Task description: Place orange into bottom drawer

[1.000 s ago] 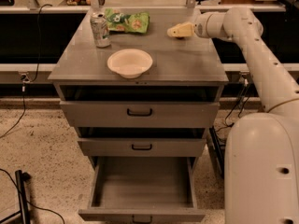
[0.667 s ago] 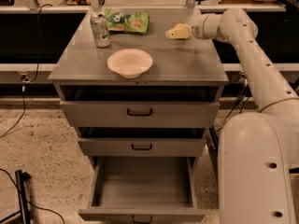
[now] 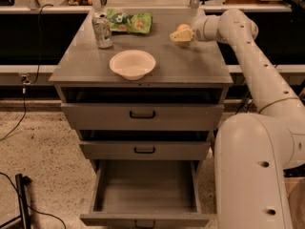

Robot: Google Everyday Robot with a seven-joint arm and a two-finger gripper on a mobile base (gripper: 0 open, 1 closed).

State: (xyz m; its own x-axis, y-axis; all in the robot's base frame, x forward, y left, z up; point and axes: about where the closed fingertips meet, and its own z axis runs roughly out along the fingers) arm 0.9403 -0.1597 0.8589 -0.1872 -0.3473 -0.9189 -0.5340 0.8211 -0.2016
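Gripper point(image 3: 180, 35) has edged slightly left and lower since a second ago, now against orange point(image 3: 183, 27) at far right of tabletop point(image 3: 190, 66). Cannot tell whether gripper is spread or pinching. Bottom drawer point(image 3: 145, 194) stands pulled out. Judgement: grasp imminent, transfer not begun.

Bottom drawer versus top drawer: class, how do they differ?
The bottom drawer is pulled out, its floor showing; the top drawer is pushed in, its inside hidden. The bottom drawer sits lowest, the top drawer just under the tabletop. Both are grey with dark handles. The tool is at the tabletop's back right, by the orange.
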